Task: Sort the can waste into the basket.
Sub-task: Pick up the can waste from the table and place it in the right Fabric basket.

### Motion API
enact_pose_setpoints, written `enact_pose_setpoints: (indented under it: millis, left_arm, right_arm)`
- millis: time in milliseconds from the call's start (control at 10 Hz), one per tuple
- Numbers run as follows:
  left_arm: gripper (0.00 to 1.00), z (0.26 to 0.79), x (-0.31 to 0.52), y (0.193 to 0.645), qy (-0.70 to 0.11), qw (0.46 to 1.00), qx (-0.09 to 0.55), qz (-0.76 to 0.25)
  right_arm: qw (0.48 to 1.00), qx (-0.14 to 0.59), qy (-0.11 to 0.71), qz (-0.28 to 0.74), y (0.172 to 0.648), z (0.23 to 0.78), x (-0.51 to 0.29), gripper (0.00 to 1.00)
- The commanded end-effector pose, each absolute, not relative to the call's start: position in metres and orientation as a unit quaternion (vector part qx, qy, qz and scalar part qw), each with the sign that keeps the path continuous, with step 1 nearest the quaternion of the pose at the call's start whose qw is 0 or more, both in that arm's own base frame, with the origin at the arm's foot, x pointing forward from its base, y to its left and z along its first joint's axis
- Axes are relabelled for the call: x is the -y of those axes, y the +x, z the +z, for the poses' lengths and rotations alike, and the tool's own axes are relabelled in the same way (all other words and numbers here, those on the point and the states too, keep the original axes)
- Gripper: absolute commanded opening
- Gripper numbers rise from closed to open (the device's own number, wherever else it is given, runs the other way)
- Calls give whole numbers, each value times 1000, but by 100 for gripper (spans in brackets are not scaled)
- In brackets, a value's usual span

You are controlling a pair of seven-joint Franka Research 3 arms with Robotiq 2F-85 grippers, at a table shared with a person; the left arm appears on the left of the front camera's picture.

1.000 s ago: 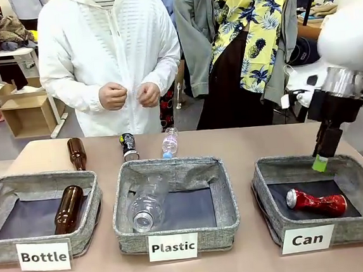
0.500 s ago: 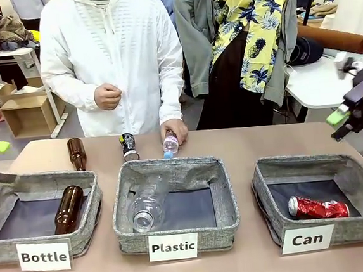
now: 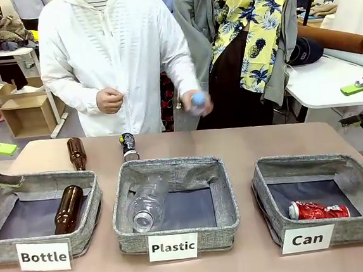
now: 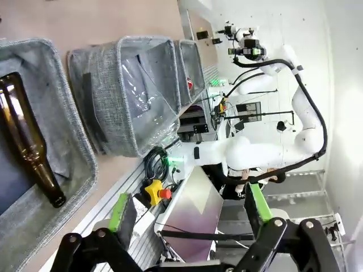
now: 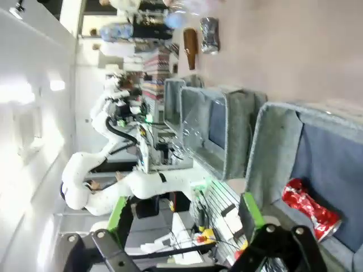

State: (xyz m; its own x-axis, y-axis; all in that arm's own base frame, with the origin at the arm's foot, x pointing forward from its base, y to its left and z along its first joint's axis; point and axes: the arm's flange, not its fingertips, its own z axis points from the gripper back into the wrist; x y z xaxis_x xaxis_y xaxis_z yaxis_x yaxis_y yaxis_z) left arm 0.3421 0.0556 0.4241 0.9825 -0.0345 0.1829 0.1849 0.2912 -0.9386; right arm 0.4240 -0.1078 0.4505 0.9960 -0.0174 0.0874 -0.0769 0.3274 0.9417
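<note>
— What's on the table point(image 3: 259, 148)?
— I see the red can point(image 3: 318, 210) lying inside the basket point(image 3: 266, 192) labelled "Can". The black can point(image 3: 129, 147) sits on the far side, just behind the Plastic bin point(image 3: 171, 168).
— And the hands?
— Left hand point(image 4: 187, 207) and right hand point(image 5: 184, 215) are both spread, holding nothing, out at the table's ends.

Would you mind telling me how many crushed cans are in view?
2. The red can lies in the Can basket; the black can sits on the table just beyond the Plastic basket. Others could be hidden behind basket walls.
</note>
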Motion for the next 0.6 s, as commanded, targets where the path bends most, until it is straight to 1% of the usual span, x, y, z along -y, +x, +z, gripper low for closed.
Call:
enact_pose_setpoints:
  millis: [0,500]
  left_arm:
    - [100,426,-54,337,-594,799,62,-73]
    - [100,426,-54,337,-594,799,62,-73]
  right_arm:
    - [835,29,546,64,425,459,100,100]
    - [835,29,546,64,425,459,100,100]
